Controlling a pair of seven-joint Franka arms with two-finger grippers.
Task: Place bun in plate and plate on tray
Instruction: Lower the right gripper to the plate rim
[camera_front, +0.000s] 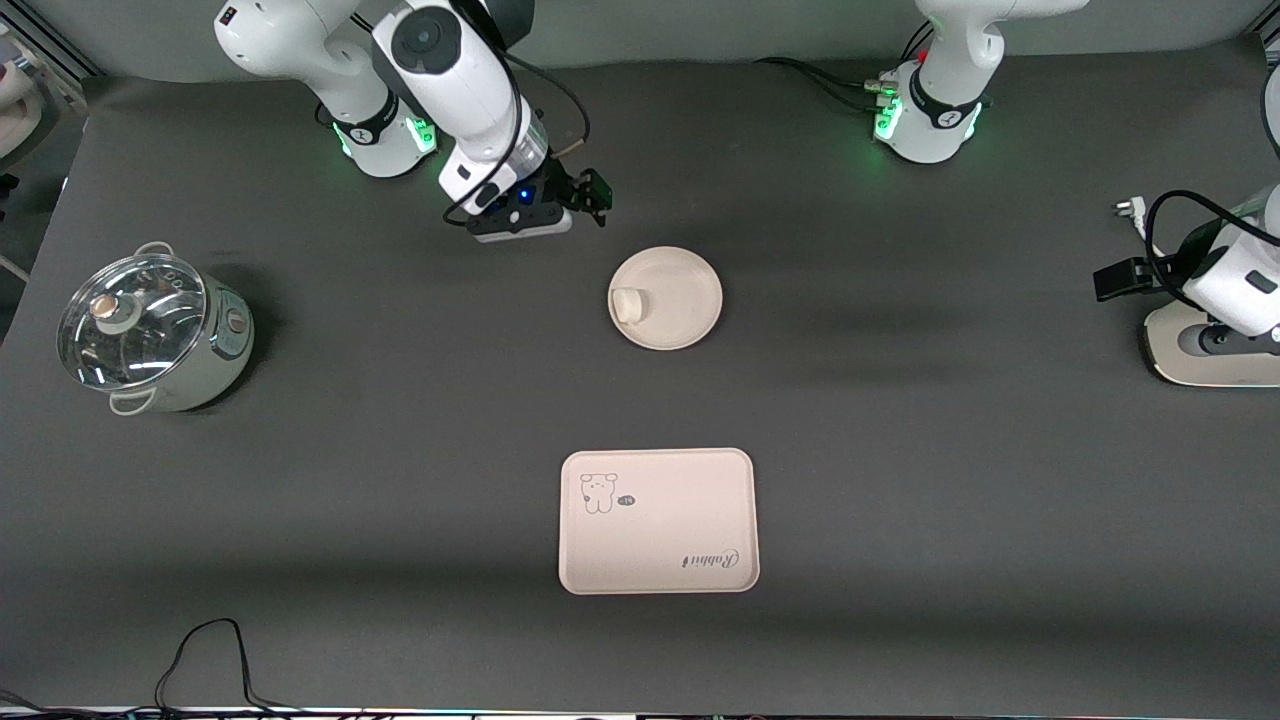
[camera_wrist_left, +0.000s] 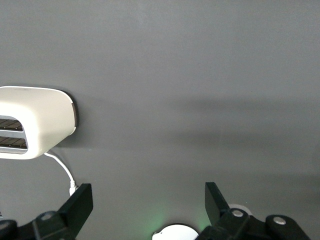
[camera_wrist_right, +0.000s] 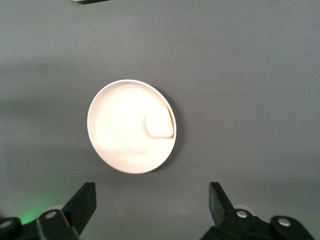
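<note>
The bun (camera_front: 630, 305) lies in the round cream plate (camera_front: 690, 300), by the rim toward the right arm's end. The plate stands on the dark table in the middle. The printed tray (camera_front: 660, 520) lies nearer to the front camera, apart from the plate, with nothing on it. My right gripper (camera_front: 592, 197) is open and empty, over bare table between the right arm's base and the plate. Its wrist view shows the plate (camera_wrist_right: 120, 130) and bun (camera_wrist_right: 159, 125) ahead of the open gripper (camera_wrist_right: 151, 192). My left gripper (camera_front: 1120, 278) is open and empty (camera_wrist_left: 148, 192), up over the table's left-arm end.
A cream-white pot with a glass lid (camera_front: 150, 330) stands at the right arm's end. A cream toaster (camera_front: 1200, 355) with a white cable stands at the left arm's end, also in the left wrist view (camera_wrist_left: 35, 122). A black cable (camera_front: 210, 650) lies at the front edge.
</note>
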